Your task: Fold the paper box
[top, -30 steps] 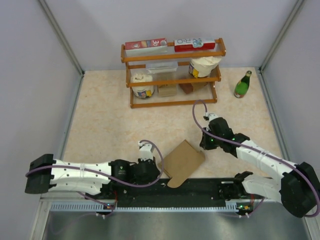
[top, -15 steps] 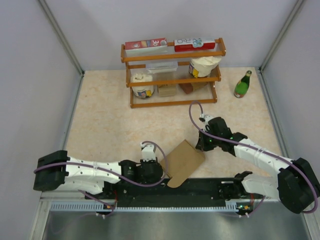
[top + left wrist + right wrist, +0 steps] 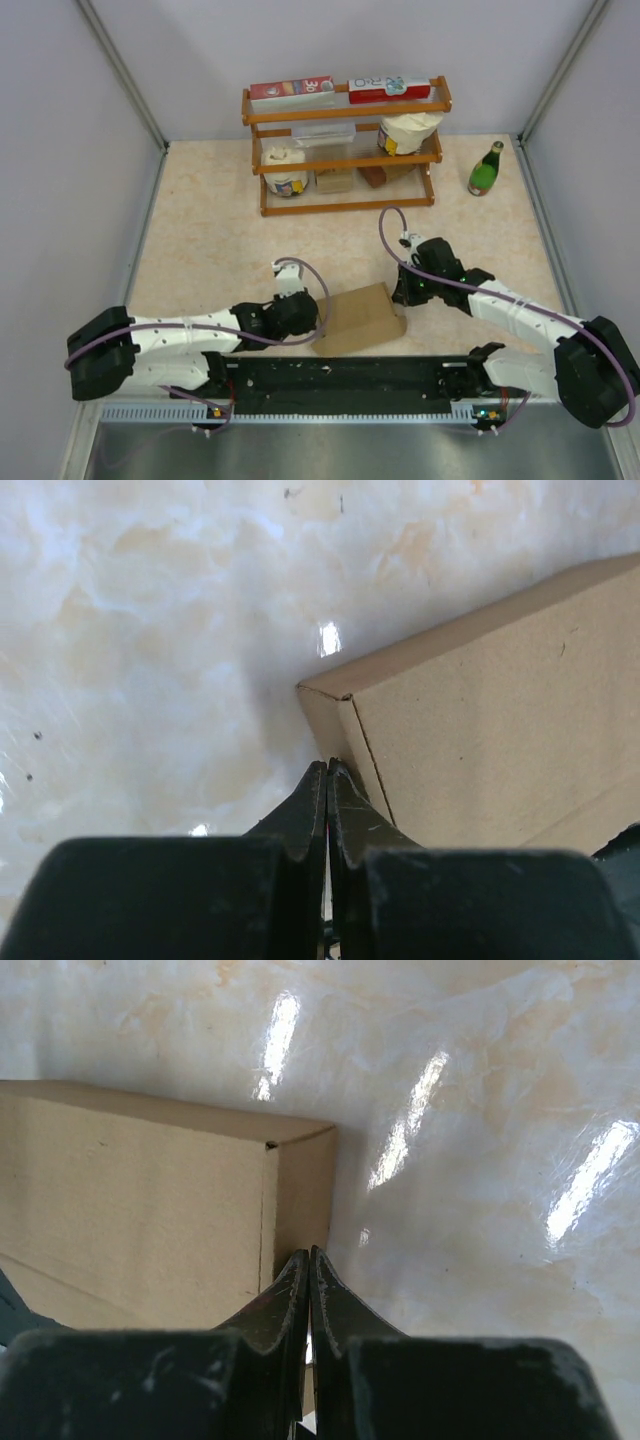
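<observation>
The paper box (image 3: 358, 318) is a plain brown closed carton lying on the marble table near the front edge, between the two arms. My left gripper (image 3: 312, 312) is shut and empty, its tips against the box's left end; in the left wrist view the left gripper (image 3: 328, 767) touches the end panel of the paper box (image 3: 480, 730) just below its corner. My right gripper (image 3: 398, 296) is shut and empty too, pressed on the box's right end. The right wrist view shows the right gripper (image 3: 308, 1253) against the narrow end panel of the paper box (image 3: 130, 1200).
A wooden shelf rack (image 3: 345, 150) with red-and-white cartons, tubs and small boxes stands at the back. A green bottle (image 3: 486, 169) stands to its right. A black rail (image 3: 340, 380) runs along the table's front edge just below the box. Grey walls close both sides.
The box has turned clockwise from a tilted, diamond-like position to lie nearly square. My left gripper slid forward to its left end; the right gripper moved slightly left.
</observation>
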Controlling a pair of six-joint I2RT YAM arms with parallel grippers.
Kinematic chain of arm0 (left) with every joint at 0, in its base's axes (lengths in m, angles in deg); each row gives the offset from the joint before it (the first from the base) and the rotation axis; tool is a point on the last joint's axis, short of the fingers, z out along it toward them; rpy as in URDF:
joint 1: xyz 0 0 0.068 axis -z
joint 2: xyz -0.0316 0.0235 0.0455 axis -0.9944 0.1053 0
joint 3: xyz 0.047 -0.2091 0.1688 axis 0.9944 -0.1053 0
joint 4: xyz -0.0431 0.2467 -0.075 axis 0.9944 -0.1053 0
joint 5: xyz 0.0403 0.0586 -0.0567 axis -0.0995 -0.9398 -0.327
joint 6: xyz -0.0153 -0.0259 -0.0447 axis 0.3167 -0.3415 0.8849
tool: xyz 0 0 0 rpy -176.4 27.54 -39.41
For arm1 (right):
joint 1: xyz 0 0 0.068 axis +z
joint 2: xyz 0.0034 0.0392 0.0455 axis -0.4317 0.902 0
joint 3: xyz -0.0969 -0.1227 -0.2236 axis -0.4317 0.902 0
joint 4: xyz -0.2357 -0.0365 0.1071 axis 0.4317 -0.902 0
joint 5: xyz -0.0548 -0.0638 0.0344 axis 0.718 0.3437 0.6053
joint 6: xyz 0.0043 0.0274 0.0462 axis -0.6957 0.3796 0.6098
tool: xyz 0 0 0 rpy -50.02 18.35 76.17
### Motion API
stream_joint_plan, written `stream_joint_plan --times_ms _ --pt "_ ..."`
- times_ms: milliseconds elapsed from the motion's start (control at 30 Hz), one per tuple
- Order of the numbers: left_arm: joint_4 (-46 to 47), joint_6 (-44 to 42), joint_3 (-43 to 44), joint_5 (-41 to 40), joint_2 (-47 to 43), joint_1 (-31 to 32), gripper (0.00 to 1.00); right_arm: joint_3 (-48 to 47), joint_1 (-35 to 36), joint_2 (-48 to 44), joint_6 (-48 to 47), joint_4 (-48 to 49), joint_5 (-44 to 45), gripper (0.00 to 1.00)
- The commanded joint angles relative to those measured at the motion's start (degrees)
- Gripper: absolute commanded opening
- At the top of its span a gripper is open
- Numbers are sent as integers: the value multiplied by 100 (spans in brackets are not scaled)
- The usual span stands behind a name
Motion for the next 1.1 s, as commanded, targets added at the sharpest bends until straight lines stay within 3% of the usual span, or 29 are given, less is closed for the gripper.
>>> stream_joint_plan --times_ms 0,567,733,833,933,1067 --pt "740 -806 6 296 7 -423 0 32 -63 -84 151 344 -77 2" --pt "1225 -2468 1228 912 1307 -1707 0 -337 -81 329 388 625 775 4" --pt "1120 -2601 1132 921 1212 -2111 0 -364 -300 339 484 617 1188 17" --pt "866 -2601 983 754 870 -2287 18 -250 -380 -65 555 494 1601 26" --pt "619 -2592 833 622 360 -2332 27 -206 -389 -513 520 266 1734 36" --pt "399 -2574 640 1147 -413 -2323 52 -144 -380 -1023 494 10 1603 46"
